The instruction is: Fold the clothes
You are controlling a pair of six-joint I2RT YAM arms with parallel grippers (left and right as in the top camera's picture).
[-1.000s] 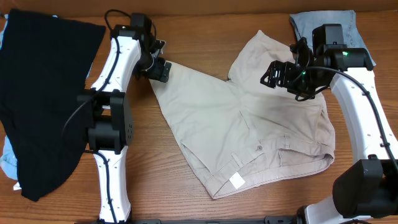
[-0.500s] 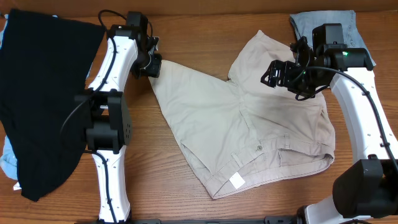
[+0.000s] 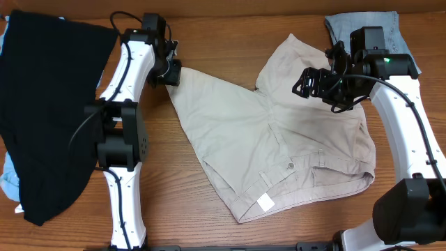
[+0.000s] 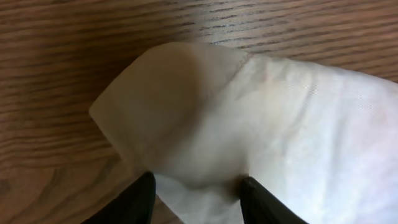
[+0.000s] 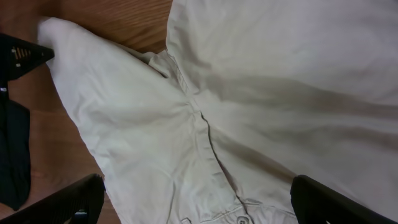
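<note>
The beige khaki shorts (image 3: 272,139) lie spread flat mid-table, waistband toward the front, with the white label (image 3: 265,202) and a button (image 3: 290,165) showing. My left gripper (image 3: 172,72) is closing on the far left leg corner of the shorts; in the left wrist view (image 4: 199,199) the cloth (image 4: 249,118) is between the dark fingers (image 4: 134,202). My right gripper (image 3: 310,84) is open wide and empty, hovering over the right leg; the right wrist view (image 5: 199,199) looks down on the crotch seam (image 5: 202,130). The black garment (image 3: 49,104) lies at the left.
Pale-blue denim shorts (image 3: 341,28) lie at the back right, partly under the right arm. A bit of pale-blue cloth (image 3: 8,183) pokes out beneath the black garment at the left edge. Bare wood table (image 3: 174,195) shows in front of the shorts.
My left gripper has moved slightly back and left, dragging the shorts' leg corner with it, and is still moving. The right arm has not moved.
</note>
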